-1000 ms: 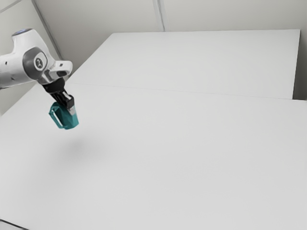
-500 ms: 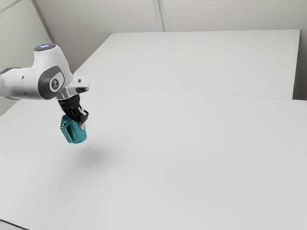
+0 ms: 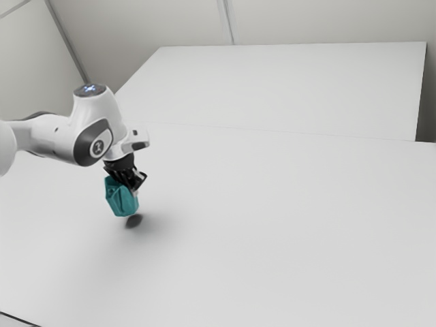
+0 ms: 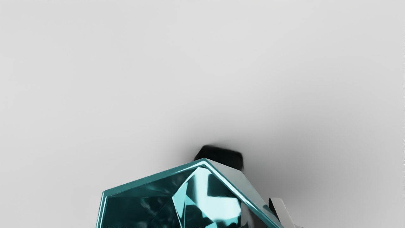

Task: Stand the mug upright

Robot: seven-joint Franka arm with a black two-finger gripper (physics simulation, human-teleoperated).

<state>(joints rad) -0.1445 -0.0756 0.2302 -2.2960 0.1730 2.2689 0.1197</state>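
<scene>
While the arm (image 3: 58, 139) reaches in from the exterior view's left, its black gripper (image 3: 134, 188) points down and is closed on the mug (image 3: 121, 199); the exact gap between the fingers cannot be read. In the wrist view, one pale fingertip (image 4: 281, 210) lies against the outer side of the mug's wall, near the rim. The mug hangs just above the table (image 3: 272, 225), somewhat tilted, its mouth toward the hand. The exterior view gives the mug's height over a small dark shadow (image 3: 134, 221); the wrist view gives its interior and angular rim, with the shadow partly behind it. From the mug, the tabletop extends broadly toward the exterior view's right, while the far edge lies well beyond, past a thin seam (image 3: 272, 131); pale walls (image 3: 327, 20) stand behind. The mug is teal, glossy and faceted, with bright, sharp-edged reflections inside. The table is smooth, matt and light grey. The arm has rounded white housings with dark grey parts.
</scene>
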